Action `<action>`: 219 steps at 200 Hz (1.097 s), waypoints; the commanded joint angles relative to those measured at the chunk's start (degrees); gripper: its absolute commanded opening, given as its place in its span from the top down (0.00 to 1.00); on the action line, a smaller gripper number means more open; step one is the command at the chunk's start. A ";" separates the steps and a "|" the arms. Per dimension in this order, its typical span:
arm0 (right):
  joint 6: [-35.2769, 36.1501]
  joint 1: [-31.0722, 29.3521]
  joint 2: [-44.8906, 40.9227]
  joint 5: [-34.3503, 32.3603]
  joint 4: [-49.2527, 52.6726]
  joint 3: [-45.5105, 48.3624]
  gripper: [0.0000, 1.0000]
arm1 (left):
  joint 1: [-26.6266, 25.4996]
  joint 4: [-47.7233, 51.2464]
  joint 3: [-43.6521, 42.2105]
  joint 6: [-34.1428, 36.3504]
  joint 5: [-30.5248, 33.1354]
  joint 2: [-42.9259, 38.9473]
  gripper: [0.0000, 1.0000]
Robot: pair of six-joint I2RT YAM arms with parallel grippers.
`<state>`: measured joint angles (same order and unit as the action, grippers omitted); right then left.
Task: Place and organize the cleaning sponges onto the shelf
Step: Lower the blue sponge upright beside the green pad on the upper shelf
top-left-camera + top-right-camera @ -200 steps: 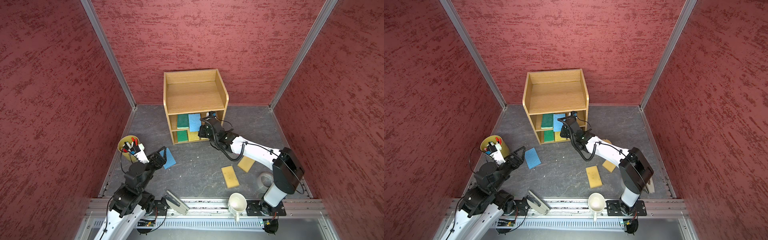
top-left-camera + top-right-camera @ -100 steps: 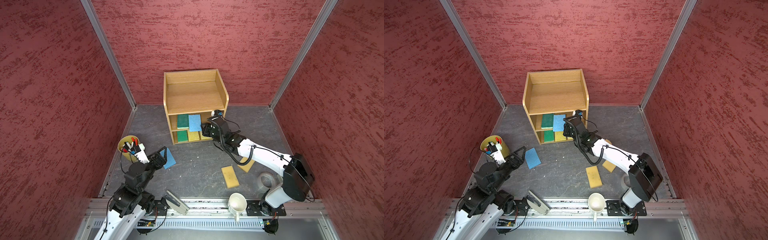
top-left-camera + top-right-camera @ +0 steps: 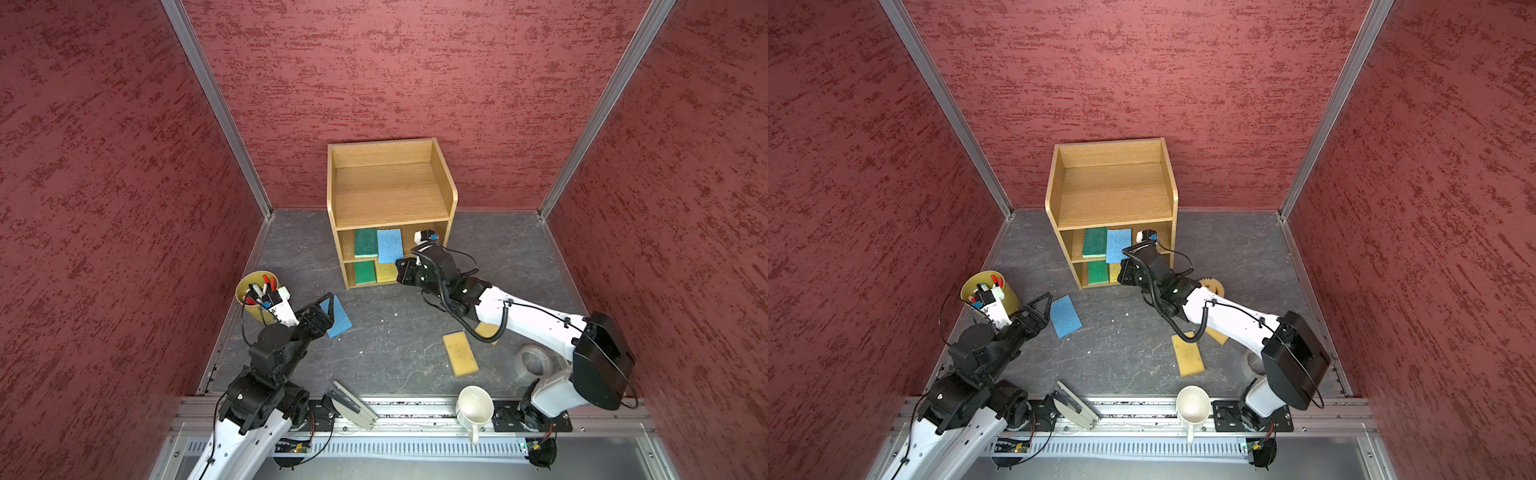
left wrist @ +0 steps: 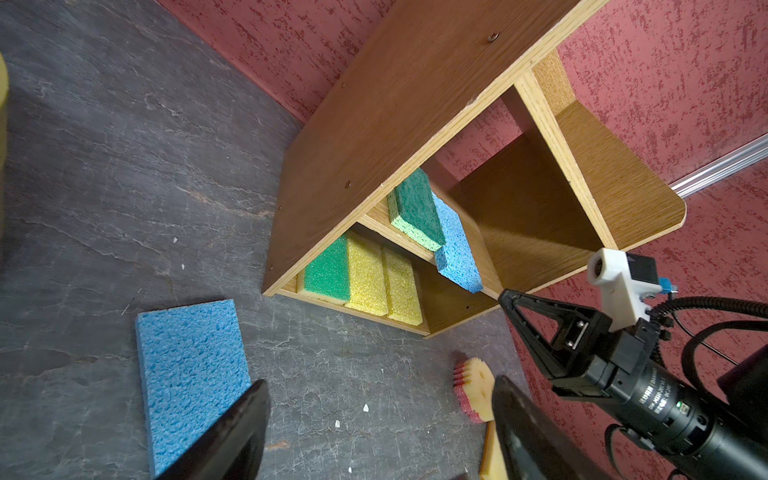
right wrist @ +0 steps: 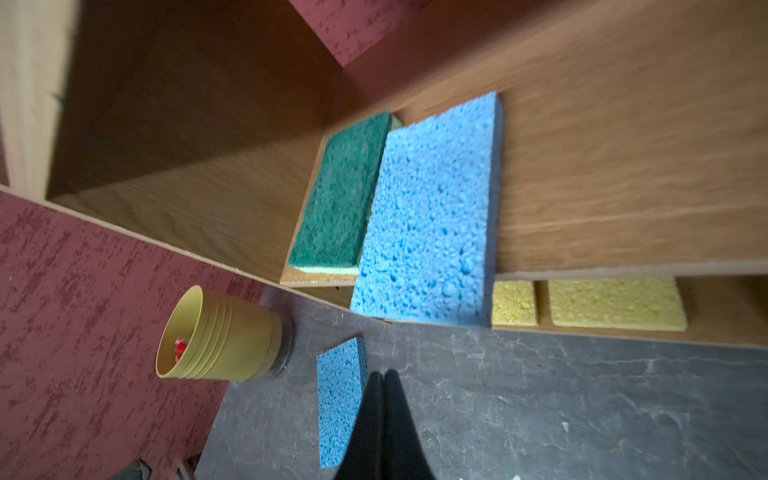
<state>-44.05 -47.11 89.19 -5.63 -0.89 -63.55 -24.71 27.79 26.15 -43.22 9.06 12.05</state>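
Right wrist view: blue sponge (image 5: pixel 428 212) overhangs the shelf (image 5: pixel 623 187) edge; right end effector (image 5: pixel 384 382), pressed together and empty, could knock it off. Left end effector (image 4: pixel 380 380) is spread.

Five sponges (image 3: pixel 390 245) on oak shelf (image 3: pixel 390 199), four loose

In both top views the right arm (image 3: pixel 523 320) covers most of one tan sponge (image 3: pixel 487 331) and part of the tape roll (image 3: pixel 535 360). The round smiley sponge (image 3: pixel 1212 285) peeks out behind it in a top view. In the left wrist view a finger (image 4: pixel 519 432) of the left hand (image 4: pixel 380 388) hides part of that sponge, and the picture's edge cuts off a tan sponge (image 4: pixel 491 455).
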 commanded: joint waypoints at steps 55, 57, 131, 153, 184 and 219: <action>-0.21 0.30 4.18 -0.58 -4.11 -1.54 1.00 | 0.39 0.53 0.39 0.24 0.15 -1.13 0.16; -0.17 0.32 4.27 -0.60 -4.12 -1.63 1.00 | 0.37 0.52 0.44 0.20 0.19 -1.19 0.16; -0.11 1.77 7.29 -0.83 -6.18 -2.97 1.00 | 0.46 1.81 0.39 0.32 0.77 -2.31 0.16; 0.02 2.40 7.63 -0.54 -7.32 -3.00 1.00 | 0.45 1.48 0.20 0.19 0.78 -2.23 0.16; 0.02 2.94 8.06 -0.22 -8.18 -3.24 1.00 | 0.47 1.31 0.30 0.25 0.78 -2.00 0.16; 0.11 3.18 8.83 0.12 -8.67 -3.86 0.99 | 0.45 1.05 0.04 -0.04 0.70 -1.77 0.16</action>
<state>-44.27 -44.27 97.23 -5.37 -7.25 -65.21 -24.69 28.73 26.15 -43.22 9.30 10.41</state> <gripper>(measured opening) 0.041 0.840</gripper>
